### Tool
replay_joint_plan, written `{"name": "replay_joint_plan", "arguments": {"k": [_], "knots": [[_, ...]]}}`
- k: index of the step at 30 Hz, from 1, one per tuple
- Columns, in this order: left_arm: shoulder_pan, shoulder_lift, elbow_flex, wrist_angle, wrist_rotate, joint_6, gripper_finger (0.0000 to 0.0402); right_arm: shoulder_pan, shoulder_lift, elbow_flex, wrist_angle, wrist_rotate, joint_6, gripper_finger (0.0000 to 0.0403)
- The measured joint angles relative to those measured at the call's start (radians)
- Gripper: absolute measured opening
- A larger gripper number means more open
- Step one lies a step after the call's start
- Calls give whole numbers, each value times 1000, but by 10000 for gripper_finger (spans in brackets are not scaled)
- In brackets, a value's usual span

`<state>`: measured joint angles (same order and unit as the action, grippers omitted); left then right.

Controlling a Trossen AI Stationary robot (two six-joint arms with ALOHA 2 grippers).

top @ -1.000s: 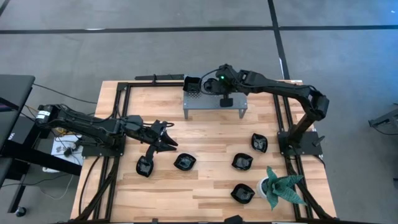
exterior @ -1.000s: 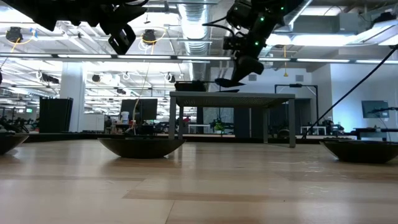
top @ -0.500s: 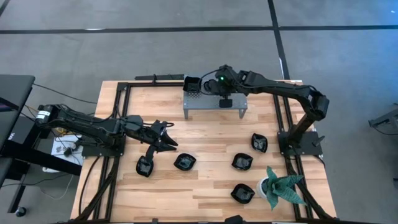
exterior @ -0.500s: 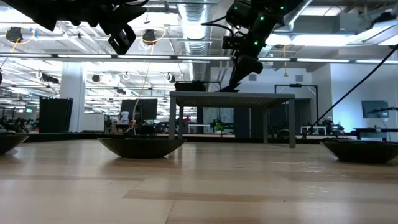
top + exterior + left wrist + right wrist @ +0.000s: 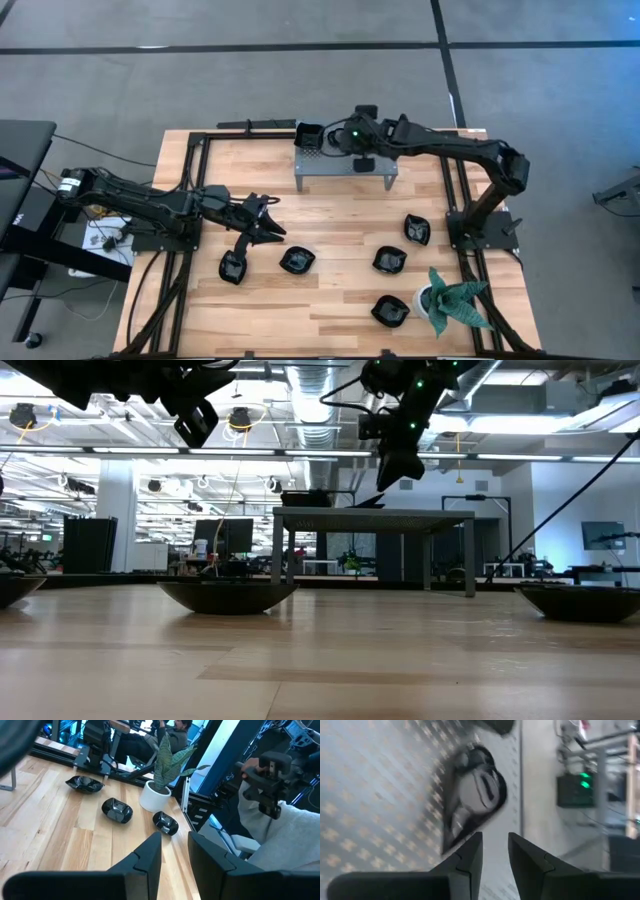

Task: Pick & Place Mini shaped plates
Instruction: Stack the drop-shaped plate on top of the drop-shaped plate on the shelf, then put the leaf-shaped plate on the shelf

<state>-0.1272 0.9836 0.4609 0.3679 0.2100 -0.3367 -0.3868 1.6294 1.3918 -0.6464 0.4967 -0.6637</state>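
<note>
The pale wooden slatted table (image 5: 330,230) carries a grey perforated metal shelf (image 5: 345,165) at its far edge, a green spiky plant in a white pot (image 5: 450,300) at the near right corner, and glossy black mini shaped plates scattered between.

The right arm reaches across the far side, and the right tool (image 5: 352,140) hangs over the shelf. A second ago it held a leaf-shaped black plate (image 5: 472,795) just above the shelf top; now that plate lies on the perforated surface, its fingers (image 5: 465,855) have parted and stand clear of the plate, and the tool has lifted a little. The tool is released, gripping nothing. A square black plate (image 5: 311,134) already sits at the shelf's far left corner, so this placement looks done and two plates appear delivered.

The left arm lies over the left side of the table, unmoved, with the left tool (image 5: 262,222) hovering near a black plate (image 5: 232,267). Its fingers (image 5: 145,860) stand slightly apart with nothing between them.

Five plates remain on the table: that one, another (image 5: 297,261) beside it, and three to the right (image 5: 390,260) (image 5: 417,230) (image 5: 391,311).
</note>
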Motion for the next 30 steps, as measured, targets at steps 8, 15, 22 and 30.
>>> {"name": "replay_joint_plan", "arguments": {"k": [8,15,22,30], "knots": [[0,0,0,0,0,0,97,-38,-10,0,-22,0,64,87],[0,0,0,0,0,0,97,-119,-4,-13,4,-230,124,87],[0,0,0,0,0,0,97,-111,-4,-13,27,-330,59,87],[0,0,0,0,0,0,97,-96,-4,-13,64,-267,55,87]]}}
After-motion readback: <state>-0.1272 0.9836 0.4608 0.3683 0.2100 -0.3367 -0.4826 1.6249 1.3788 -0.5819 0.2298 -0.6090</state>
